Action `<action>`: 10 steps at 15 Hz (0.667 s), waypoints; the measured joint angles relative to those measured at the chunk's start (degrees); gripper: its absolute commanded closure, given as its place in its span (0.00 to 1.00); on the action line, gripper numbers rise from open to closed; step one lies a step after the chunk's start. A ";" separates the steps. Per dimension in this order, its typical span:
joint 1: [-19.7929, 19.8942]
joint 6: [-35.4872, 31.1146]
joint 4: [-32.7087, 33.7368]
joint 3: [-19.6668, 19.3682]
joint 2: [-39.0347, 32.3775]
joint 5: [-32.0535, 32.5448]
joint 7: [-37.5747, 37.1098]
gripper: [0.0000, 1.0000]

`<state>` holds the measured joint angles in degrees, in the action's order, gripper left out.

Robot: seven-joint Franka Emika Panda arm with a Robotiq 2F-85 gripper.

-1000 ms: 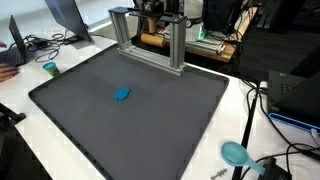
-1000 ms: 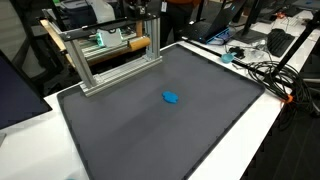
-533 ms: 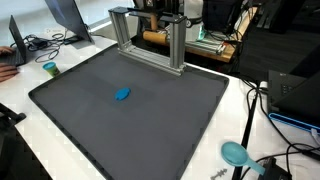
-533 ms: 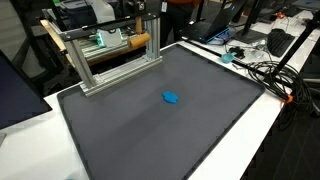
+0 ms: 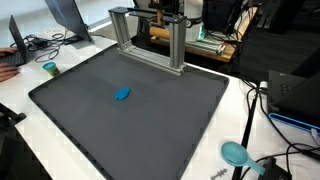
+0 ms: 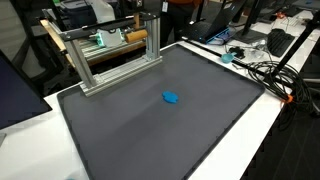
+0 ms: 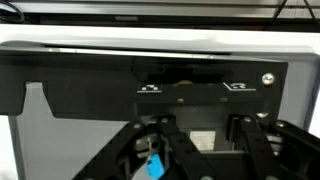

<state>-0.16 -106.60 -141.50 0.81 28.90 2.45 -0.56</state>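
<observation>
Both exterior views high, angled down at mat (image 5: 150,125) from different corners; share mat, frame (image 5: 178,45), blue piece (image 5: 122,94); wrist view high, close over frame.

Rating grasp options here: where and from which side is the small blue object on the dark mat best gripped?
Probably from straight above, pinching the small blue object across its shorter width. It lies low and flat on the dark mat, elongated in both exterior views, with open mat all round; a sideways approach would likely scrape the mat.
</observation>
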 measured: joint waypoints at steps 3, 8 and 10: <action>0.06 -0.23 -0.52 0.12 0.10 0.01 -2.52 0.75; 0.10 -0.47 -0.93 0.22 0.07 0.35 -3.91 0.08; 0.30 -0.46 -0.98 0.22 0.04 1.19 -3.91 0.01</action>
<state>0.14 -107.06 -142.48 1.03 28.94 3.64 -4.48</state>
